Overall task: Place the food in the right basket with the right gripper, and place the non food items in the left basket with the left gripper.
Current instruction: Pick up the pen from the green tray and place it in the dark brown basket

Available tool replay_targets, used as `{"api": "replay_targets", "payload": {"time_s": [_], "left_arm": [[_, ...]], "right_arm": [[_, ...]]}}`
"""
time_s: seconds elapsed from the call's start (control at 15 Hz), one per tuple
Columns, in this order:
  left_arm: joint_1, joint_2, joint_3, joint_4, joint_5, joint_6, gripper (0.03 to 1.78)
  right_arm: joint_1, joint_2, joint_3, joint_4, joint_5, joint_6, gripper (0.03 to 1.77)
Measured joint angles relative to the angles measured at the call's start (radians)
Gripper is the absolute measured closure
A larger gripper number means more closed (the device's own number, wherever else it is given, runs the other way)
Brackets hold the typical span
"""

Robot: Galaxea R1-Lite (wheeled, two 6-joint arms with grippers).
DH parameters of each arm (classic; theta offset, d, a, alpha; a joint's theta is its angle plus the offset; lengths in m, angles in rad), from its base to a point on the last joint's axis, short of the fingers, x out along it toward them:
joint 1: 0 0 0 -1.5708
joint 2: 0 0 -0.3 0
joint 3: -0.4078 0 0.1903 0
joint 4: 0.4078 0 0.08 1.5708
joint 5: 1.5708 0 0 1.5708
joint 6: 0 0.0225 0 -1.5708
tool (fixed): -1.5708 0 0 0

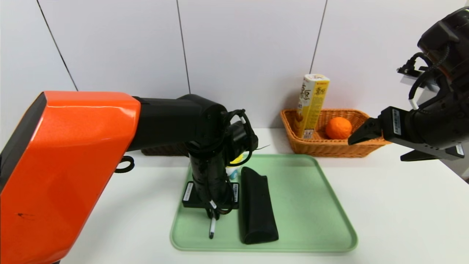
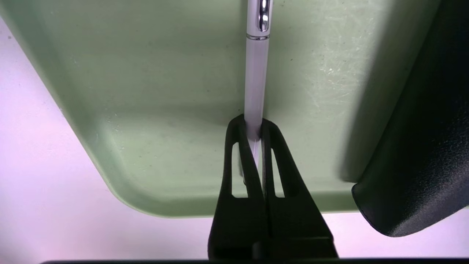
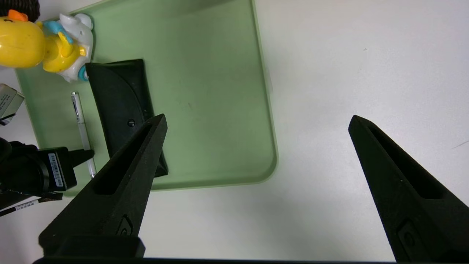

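Observation:
A slim white pen (image 2: 254, 80) lies on the green tray (image 1: 311, 205), and my left gripper (image 2: 253, 126) is shut on its lower end, reaching straight down at the tray's near left. The pen's dark tip (image 1: 211, 230) sticks out below the gripper (image 1: 212, 217). A long black pouch (image 1: 256, 205) lies just right of it. The yellow duck toy (image 3: 36, 47) stands at the tray's far left, mostly hidden behind my left wrist. The snack carton (image 1: 311, 104) and orange fruit (image 1: 338, 128) sit in the orange basket (image 1: 329, 146). My right gripper (image 1: 377, 148) hovers open and empty beside that basket.
The dark brown basket (image 1: 161, 149) peeks out behind my left forearm at the back left. White table surrounds the tray, with a wall close behind the baskets. The tray's right half (image 3: 205, 91) is bare.

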Motion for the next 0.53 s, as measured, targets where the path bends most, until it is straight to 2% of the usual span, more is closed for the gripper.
{"api": "replay_targets", "payload": {"time_s": [0.53], "left_arm": [[-0.002,-0.212,-0.039,0.014,-0.001,0.023,1.76]], "right_arm": [[-0.001,-0.006,0.0,0.0,0.0,0.0,0.09]]}}
